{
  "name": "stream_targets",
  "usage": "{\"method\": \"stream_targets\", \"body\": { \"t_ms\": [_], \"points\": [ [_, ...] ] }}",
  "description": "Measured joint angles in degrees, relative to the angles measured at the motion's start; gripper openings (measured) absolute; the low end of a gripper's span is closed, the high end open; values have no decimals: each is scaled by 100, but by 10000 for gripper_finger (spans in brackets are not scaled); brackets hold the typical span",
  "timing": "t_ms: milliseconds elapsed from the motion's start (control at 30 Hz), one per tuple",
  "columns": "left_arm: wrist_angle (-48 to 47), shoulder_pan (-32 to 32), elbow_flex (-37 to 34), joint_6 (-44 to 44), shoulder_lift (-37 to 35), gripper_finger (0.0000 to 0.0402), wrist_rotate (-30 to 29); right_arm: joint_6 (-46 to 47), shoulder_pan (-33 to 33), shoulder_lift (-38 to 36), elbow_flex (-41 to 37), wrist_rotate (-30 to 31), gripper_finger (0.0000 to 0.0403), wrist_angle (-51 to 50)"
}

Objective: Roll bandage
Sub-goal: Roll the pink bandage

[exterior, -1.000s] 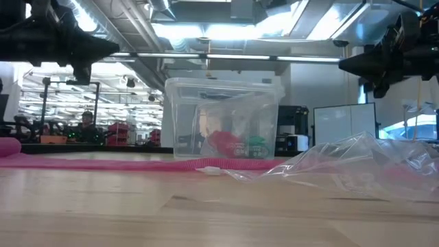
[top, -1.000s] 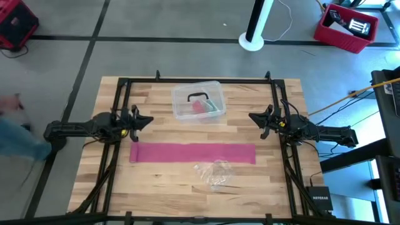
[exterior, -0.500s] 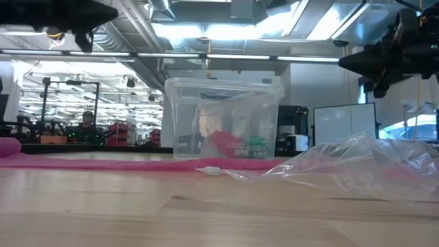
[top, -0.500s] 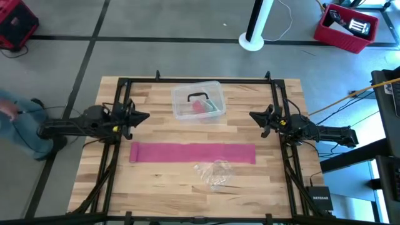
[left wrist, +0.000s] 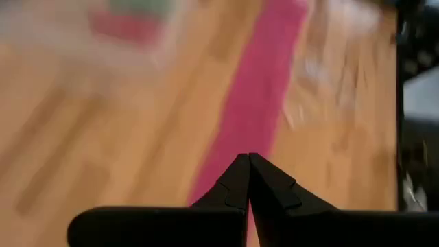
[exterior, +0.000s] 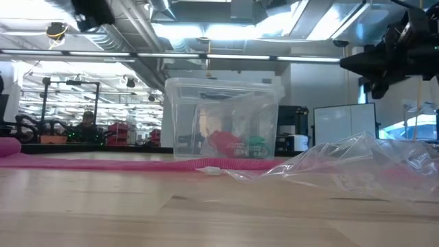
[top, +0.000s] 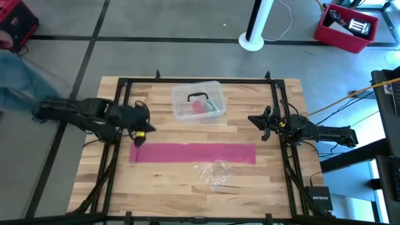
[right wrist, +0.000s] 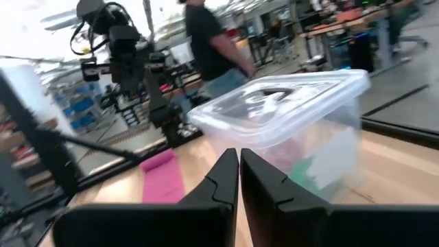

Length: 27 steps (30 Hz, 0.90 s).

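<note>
Across the table (top: 162, 181), bandage (top: 194, 153) flat, long axis left-right, left hand (top: 141, 129) closed above its left end, empty.

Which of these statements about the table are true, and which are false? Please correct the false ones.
1. The bandage lies flat and unrolled. True.
2. The left gripper holds the bandage's end. False: it is shut on nothing, above the strip's left end.
3. The clear box sits behind the bandage, apart from it. True.
4. The plastic wrapper is inside the box. False: it lies on the table in front of the strip.
5. The right gripper is shut. True.
</note>
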Motion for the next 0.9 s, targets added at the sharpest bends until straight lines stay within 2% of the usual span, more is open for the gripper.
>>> {"method": "stream_targets", "body": {
  "t_ms": [100, 300, 533, 633, 733, 900],
  "points": [
    [-479, -673, 68, -968, 427, 0, -39, -218, 0, 0, 0, -86, 21, -13],
    [-679, -2154, 67, -3155, 1322, 0, -88, -732, 0, 2, 0, -69, 21, -31],
    [-1127, -3654, 67, -5369, 2283, 0, -57, -853, 0, 2, 0, -63, 21, -43],
    [-1214, -3927, 67, -5810, 2587, 3, -21, -1084, 0, 2, 0, 26, 21, -44],
    [-1409, -3908, 67, -6133, 2766, 15, 136, -1221, 0, 2, 0, 174, 21, -38],
    [-1440, -3922, 6, -6096, 2974, 68, 142, -1230, 0, 17, 0, 240, 21, -35]
  ]
}}
